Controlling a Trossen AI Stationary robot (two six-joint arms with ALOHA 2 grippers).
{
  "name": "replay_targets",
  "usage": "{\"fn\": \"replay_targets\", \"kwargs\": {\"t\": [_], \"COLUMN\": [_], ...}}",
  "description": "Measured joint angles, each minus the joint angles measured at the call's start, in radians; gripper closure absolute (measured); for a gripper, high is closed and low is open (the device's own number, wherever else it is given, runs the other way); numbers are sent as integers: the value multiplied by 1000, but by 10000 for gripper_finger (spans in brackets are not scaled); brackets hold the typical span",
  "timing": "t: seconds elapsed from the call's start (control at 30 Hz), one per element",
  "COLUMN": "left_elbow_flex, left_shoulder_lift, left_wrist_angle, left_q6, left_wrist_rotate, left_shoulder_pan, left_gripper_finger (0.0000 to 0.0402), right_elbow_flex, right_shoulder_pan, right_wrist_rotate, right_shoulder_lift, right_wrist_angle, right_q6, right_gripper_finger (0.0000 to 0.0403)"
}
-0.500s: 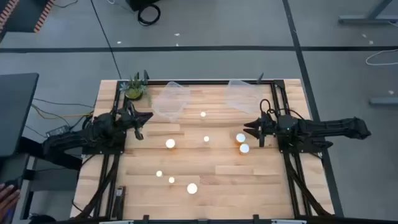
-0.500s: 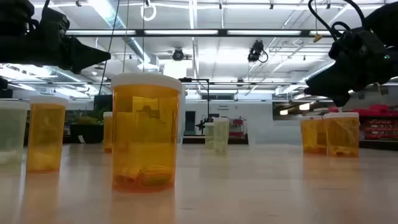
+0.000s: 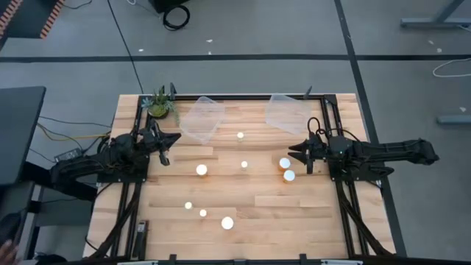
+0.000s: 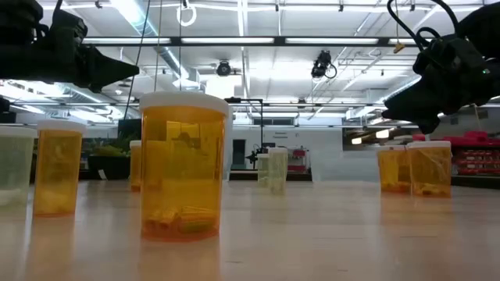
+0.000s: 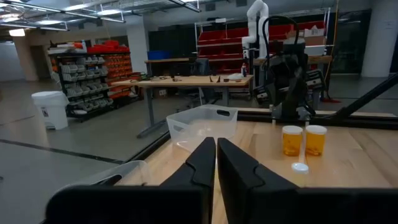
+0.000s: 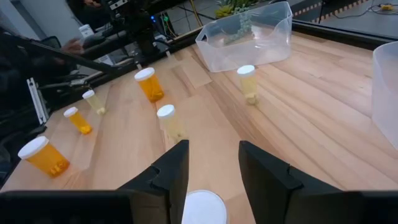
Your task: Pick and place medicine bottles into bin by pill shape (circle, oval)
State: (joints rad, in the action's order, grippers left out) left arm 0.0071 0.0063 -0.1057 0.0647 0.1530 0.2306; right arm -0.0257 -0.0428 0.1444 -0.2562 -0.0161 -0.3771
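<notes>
Bottles (image 3: 202, 170) stand scattered across the table (image 3: 294, 213), none in either clear bin (image 3: 200, 119). Left gripper (image 3: 174, 139) hovers at the left edge, fingers pressed together and empty. Right gripper (image 3: 293, 151) hovers partly open, just beside two bottles (image 3: 287, 169), holding nothing.

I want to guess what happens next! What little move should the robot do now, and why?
Probably lower the right jaws onto the bottle just below them: they stand open, with its white cap showing between them. No bottle is in a bin yet.
</notes>
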Motion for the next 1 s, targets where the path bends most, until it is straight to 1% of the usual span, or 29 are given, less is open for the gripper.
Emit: {"fn": "replay_targets", "kwargs": {"t": [0.33,0.77,1.0], "left_elbow_flex": [0,0,0], "left_shoulder_lift": [0,0,0], "left_wrist_angle": [0,0,0], "left_q6": [0,0,0], "left_wrist_rotate": [0,0,0], "left_shoulder_pan": [0,0,0], "left_gripper_finger": [366,376,368], "right_elbow_flex": [0,0,0], "right_shoulder_pan": [0,0,0], "right_wrist_rotate": [0,0,0], "right_shoulder_lift": [0,0,0], "right_wrist_angle": [0,0,0], "right_q6": [0,0,0], "right_gripper_finger": [256,256,256]}}
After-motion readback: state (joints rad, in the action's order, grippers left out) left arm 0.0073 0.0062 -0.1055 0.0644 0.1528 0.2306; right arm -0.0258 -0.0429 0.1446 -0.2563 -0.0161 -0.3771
